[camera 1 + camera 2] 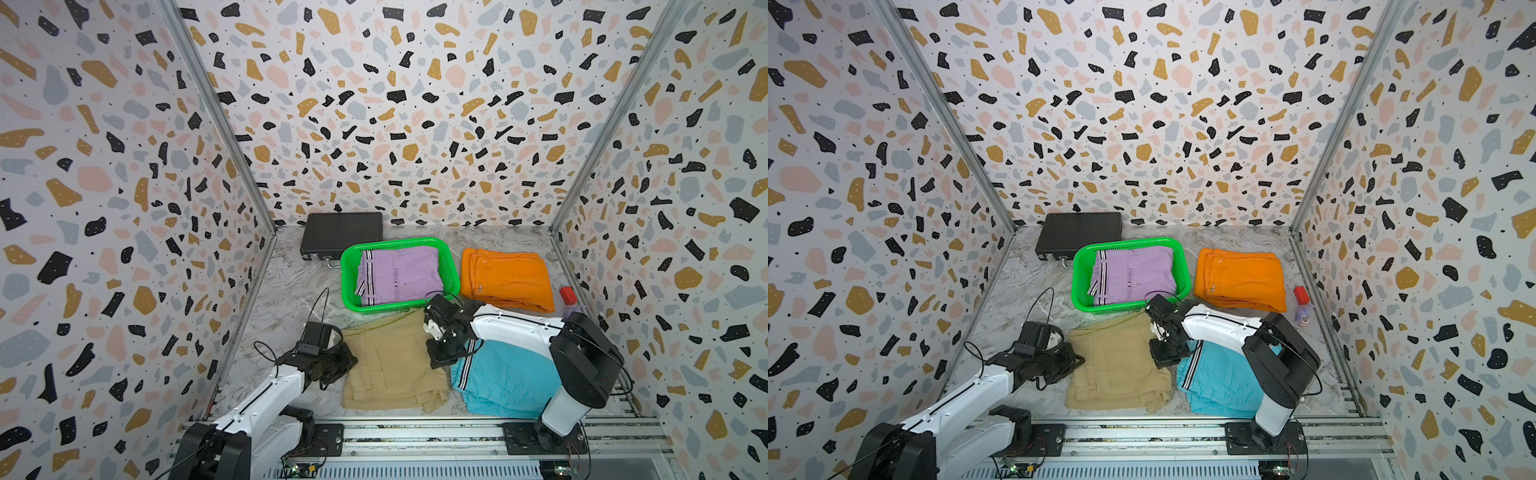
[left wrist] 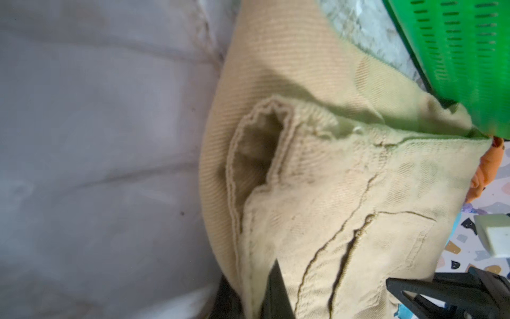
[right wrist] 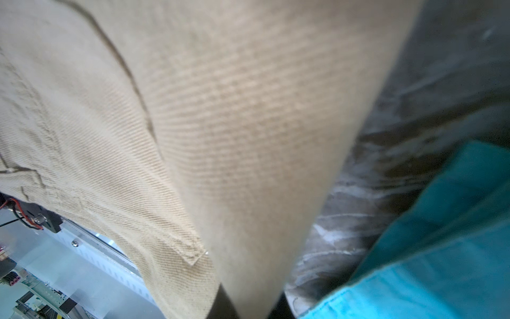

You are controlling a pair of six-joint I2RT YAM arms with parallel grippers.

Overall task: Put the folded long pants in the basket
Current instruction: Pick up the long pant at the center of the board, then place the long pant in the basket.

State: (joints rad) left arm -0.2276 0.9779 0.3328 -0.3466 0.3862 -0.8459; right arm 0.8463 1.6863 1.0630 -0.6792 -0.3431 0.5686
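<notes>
The tan folded long pants (image 1: 390, 365) (image 1: 1121, 365) lie on the marble floor in front of the green basket (image 1: 399, 242) (image 1: 1129, 242). My left gripper (image 1: 347, 361) (image 2: 254, 298) is shut on their left edge. My right gripper (image 1: 432, 359) (image 3: 251, 303) is shut on their right edge, with tan cloth (image 3: 220, 110) pinched between the fingers. The lilac striped pants (image 1: 401, 274) lie inside the basket. The orange pants (image 1: 507, 278) sit to the basket's right. The turquoise striped pants (image 1: 503, 382) (image 3: 441, 248) lie partly under my right arm.
A flat black box (image 1: 340, 237) stands at the back left, touching the basket's far corner. A small red block (image 1: 567, 295) and a small purple object (image 1: 575, 309) sit by the right wall. Patterned walls close three sides; a metal rail (image 1: 415, 432) runs along the front.
</notes>
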